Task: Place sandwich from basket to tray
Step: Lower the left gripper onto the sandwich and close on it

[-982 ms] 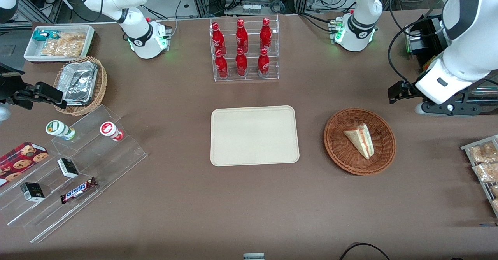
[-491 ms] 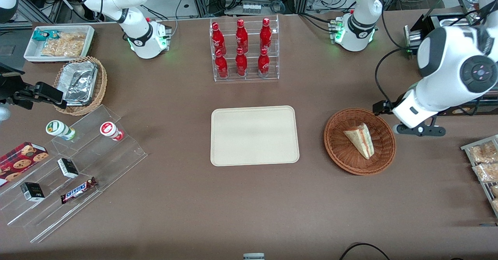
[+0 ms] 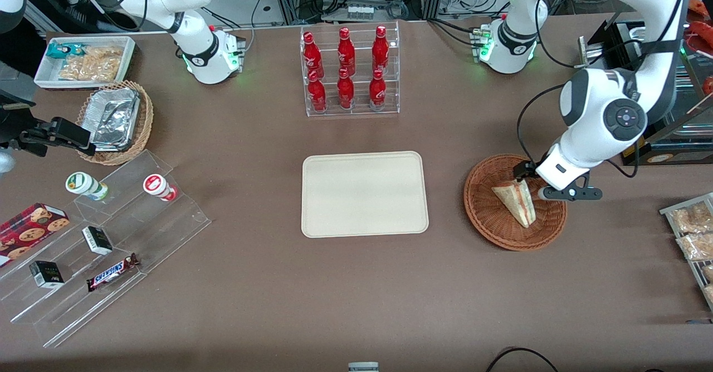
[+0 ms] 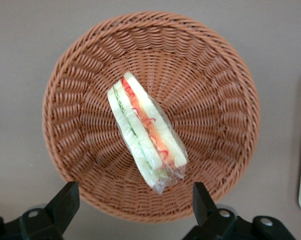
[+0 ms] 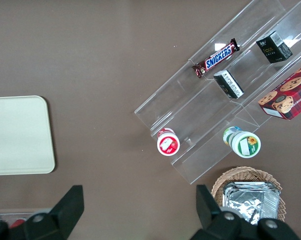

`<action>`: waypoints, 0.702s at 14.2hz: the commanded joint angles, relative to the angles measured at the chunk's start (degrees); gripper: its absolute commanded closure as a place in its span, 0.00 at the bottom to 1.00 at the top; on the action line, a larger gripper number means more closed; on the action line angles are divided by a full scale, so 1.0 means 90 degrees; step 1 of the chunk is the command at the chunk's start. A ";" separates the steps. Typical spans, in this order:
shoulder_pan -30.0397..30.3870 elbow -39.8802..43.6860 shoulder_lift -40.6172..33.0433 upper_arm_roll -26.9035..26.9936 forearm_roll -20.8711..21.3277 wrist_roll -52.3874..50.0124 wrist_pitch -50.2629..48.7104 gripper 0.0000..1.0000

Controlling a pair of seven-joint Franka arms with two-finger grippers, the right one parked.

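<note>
One sandwich (image 4: 146, 132) lies in the basket (image 3: 493, 224), cut edge up in clear wrap, its long axis in the front view running from about eleven o'clock to five o'clock across the basket's middle. The left arm's gripper (image 4: 134, 207) hangs above the basket's rim on the working arm's side, at about two o'clock from the sandwich in the front view, its fingers (image 4: 65, 200) spread wide and holding nothing. In the left wrist view the wedge lies slantwise to the line between the two fingertips, neither along it nor square across it, so I judge the wrist must turn before descending if the fingers are to close across the narrow bread faces. The tray (image 3: 312, 224) lies bare on the bench (image 3: 356, 294), well apart from the basket toward the parked arm's end.
</note>
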 commanded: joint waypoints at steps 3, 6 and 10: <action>0.0018 -0.0164 0.0102 -0.0084 -0.0058 -0.1574 0.0332 0.00; -0.0099 -0.0154 0.0267 -0.0085 -0.0058 -0.3397 0.0653 0.00; -0.0148 -0.0164 0.0473 -0.0085 -0.0058 -0.4282 0.0957 0.00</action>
